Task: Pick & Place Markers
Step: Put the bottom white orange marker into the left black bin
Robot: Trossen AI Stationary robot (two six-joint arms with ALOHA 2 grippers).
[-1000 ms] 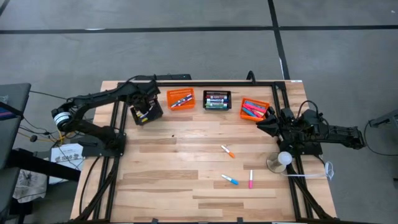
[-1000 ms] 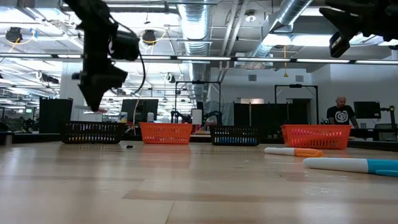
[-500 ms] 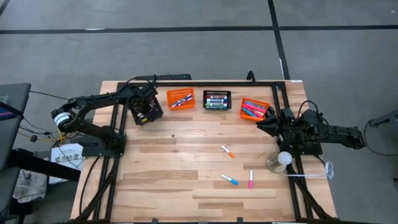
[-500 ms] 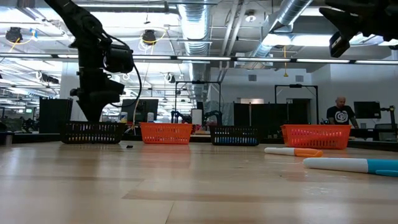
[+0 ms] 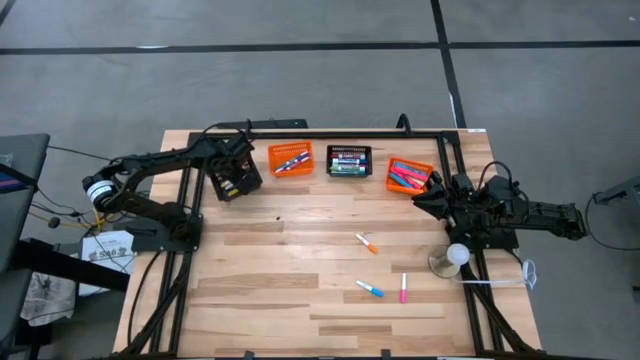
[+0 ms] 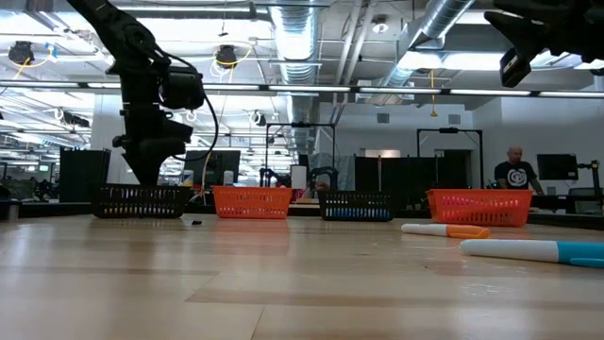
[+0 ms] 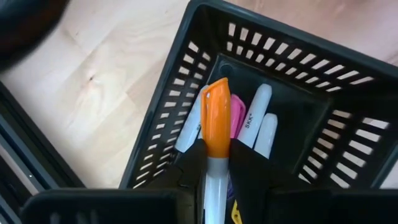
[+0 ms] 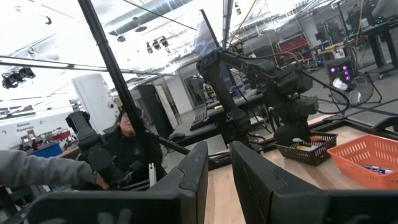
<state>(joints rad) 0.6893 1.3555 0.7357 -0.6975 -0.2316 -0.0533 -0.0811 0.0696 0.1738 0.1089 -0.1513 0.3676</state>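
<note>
Pinched between the fingers of the left end effector (image 7: 216,163), an orange-capped marker (image 7: 215,146) was seen in the left wrist view with its cap leading and its white barrel running back between the pads. Its long axis was aimed straight down into the black mesh basket (image 7: 186,93) beneath it, so the drop target lay directly ahead of the cap, not off to either side. White and pink markers (image 7: 252,121) were already lying on that basket's floor, roughly parallel to the held one. From above, the left end effector (image 5: 233,172) was placed over the leftmost basket (image 5: 236,182) at the far left of the row, which stood turned at an angle to its neighbours. From counter height it was poised just above that basket's rim (image 6: 142,194).

Three loose markers (image 5: 367,243) were left on the bare counter (image 5: 290,270), toward its near right part, well apart from the left arm. The right end effector (image 5: 432,200), fingers drawn nearly together on nothing, was parked at the right edge beside the right-hand orange basket (image 5: 410,176), and was judged the nearer arm to those loose pens. A release was judged to be what the coming move called for.
</note>
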